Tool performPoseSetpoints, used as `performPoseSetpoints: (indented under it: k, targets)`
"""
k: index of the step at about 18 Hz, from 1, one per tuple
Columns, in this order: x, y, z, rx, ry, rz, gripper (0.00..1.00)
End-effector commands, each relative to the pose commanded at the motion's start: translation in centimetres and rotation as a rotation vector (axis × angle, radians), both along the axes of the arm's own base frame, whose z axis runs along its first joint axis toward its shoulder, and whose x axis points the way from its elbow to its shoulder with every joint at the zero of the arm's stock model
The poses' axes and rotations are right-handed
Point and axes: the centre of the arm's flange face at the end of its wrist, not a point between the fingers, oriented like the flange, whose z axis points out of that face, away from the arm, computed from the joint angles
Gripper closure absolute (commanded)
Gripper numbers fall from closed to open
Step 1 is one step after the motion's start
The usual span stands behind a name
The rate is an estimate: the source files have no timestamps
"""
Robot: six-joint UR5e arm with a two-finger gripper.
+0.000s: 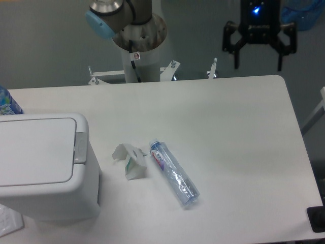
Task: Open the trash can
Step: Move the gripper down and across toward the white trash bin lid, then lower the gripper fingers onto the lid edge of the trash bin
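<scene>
With the white trash can [43,168] sitting lid-up at the table's [228,132] front left corner and the gripper [258,65] being held wide-jawed above the far right edge, the grey latch tab [80,148] is best being approached from above.

The trash can [43,168] and a blue-labelled bottle [7,104] are cut off at the left edge.
</scene>
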Motion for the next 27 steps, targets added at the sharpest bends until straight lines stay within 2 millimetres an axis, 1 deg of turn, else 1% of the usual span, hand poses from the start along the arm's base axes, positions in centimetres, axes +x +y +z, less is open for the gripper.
performPoseSetpoints:
  k: [3, 6, 8, 11, 14, 16, 20, 23, 24, 27]
  targets:
    - [2.4, 3.1, 0.0, 0.058, -0.037, 0.063, 0.0]
    - [5.1, 6.5, -0.9, 0.085, -0.096, 0.094, 0.0]
    - [6.2, 8.4, -1.4, 0.104, -0.12, 0.114, 0.0]
    - [8.5, 11.9, -2.2, 0.163, -0.137, 0.142, 0.0]
    - [9.9, 15.0, -3.0, 0.244, -0.143, 0.186, 0.0]
    - [11.4, 16.8, -3.7, 0.263, -0.161, 0.184, 0.0]
    - [13.4, 18.6, -4.8, 0.251, -0.186, 0.159, 0.0]
    - [14.7, 19.5, -5.5, 0.255, -0.223, 0.189, 0.0]
    - [15.0, 19.6, -5.4, 0.261, -0.233, 0.206, 0.0]
    - [15.1, 19.7, -5.5, 0.275, -0.26, 0.256, 0.0]
